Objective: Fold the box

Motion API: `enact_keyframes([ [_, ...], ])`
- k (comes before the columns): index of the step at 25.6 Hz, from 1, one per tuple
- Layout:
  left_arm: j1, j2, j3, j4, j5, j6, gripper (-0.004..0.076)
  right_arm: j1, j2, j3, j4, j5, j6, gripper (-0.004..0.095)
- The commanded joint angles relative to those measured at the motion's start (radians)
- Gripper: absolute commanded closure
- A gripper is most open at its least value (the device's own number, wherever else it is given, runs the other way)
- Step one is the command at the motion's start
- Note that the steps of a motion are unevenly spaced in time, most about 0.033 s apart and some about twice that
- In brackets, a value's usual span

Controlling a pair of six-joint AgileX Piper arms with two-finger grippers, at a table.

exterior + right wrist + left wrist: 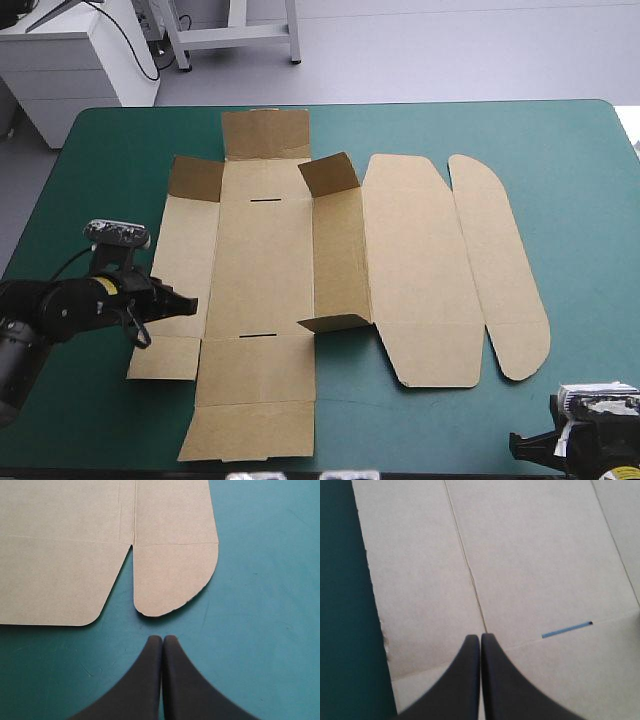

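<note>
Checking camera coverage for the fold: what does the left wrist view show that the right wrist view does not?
Only the left wrist view: the left gripper, shut, over the box, a crease and a thin slot ahead. Only the right wrist view: the right gripper, shut, over the teal-green cover, short of a rounded flap. Both: brown board lying flat on that cover.

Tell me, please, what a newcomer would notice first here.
The brown box lies mostly flat across the teal-green table, one wall raised right of its middle. The left tool, shut, is over its left side; the right tool, shut, sits short of its rounded near flap.
</note>
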Motion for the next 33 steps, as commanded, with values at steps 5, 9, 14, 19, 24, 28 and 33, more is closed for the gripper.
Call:
enact_keyframes([
  [5,0.289,0.203,-0.116,-0.273,-0.025,0.240,0.0732,0.003,0.015,-0.020,0.006,-0.061,-0.006,0.0928],
  [9,0.534,0.303,-0.116,-0.529,0.129,0.461,0.0732,0.003,0.015,-0.020,0.006,-0.061,-0.006,0.0928],
  [14,0.706,0.396,-0.116,-0.581,0.192,0.529,0.0732,0.003,0.015,-0.020,0.006,-0.063,-0.006,0.0927],
  [19,0.714,0.436,-0.114,-0.572,0.214,0.552,0.0732,0.003,0.015,-0.020,0.004,-0.065,-0.006,0.0928],
  [24,0.714,0.461,-0.114,-0.546,0.216,0.553,0.0661,0.003,0.015,-0.020,0.002,-0.065,-0.006,0.0928],
  [28,0.714,0.485,-0.114,-0.558,0.221,0.553,0.0433,0.003,0.015,-0.020,0.002,-0.069,-0.006,0.0928],
  [33,0.714,0.532,-0.114,-0.592,0.241,0.553,0.0220,0.003,0.015,-0.020,0.002,-0.069,-0.006,0.0928],
])
